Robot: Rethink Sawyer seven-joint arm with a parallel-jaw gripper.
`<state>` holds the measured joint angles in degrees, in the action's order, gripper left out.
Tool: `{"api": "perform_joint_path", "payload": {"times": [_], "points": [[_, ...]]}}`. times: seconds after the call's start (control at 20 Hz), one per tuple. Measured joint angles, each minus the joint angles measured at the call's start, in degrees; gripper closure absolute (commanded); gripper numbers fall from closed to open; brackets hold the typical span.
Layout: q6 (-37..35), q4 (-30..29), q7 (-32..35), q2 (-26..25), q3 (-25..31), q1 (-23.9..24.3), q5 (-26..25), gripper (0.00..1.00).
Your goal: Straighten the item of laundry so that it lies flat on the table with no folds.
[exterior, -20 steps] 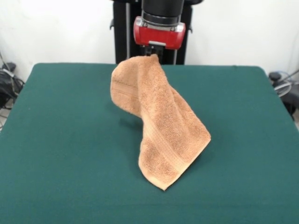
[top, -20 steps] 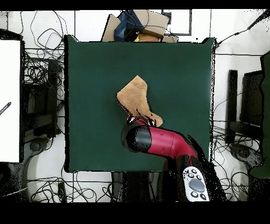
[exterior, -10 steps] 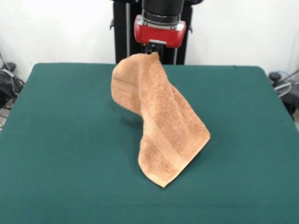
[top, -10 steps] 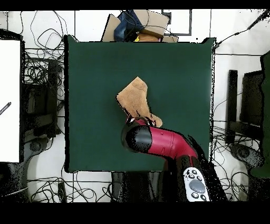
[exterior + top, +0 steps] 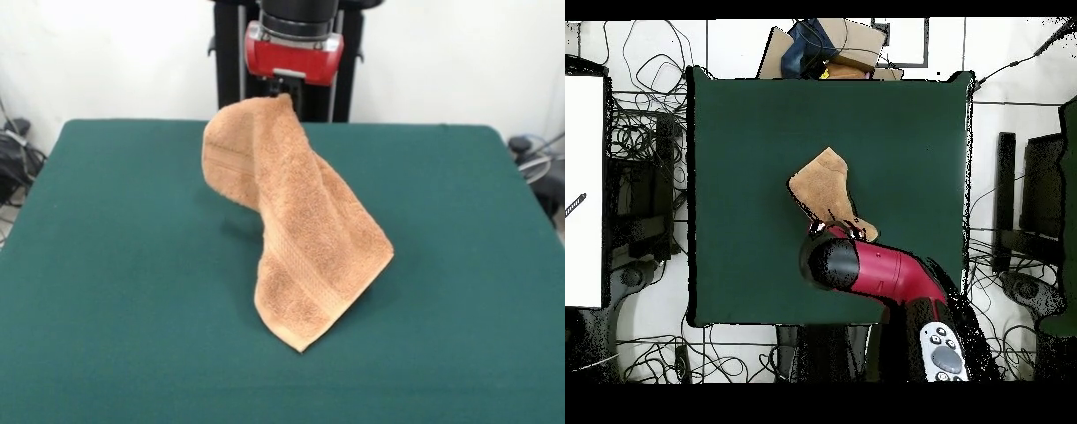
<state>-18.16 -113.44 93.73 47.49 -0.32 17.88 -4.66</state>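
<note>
Orange-tan terry towel (image 5: 296, 225) hung folded from the gripper (image 5: 284, 91), which pinched its top corner; its lower corner rested near the middle of the green table (image 5: 106, 265).

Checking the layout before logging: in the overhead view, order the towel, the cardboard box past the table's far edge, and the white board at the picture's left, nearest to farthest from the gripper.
1. Towel, hanging from the gripper.
2. Cardboard box, beyond the table's top edge.
3. White board, far left.
</note>
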Motion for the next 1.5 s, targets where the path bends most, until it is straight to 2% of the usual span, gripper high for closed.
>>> {"api": "perform_joint_path", "payload": {"times": [0.6,0.65,1.5], "points": [[0.01,-0.03,0.0,-0.45,0.0,0.04,-0.02,1.0],[0.01,-0.02,0.0,-0.44,0.0,0.04,-0.01,0.0],[0.01,-0.01,0.0,-0.58,0.0,1.06,-0.01,0.0]]}}
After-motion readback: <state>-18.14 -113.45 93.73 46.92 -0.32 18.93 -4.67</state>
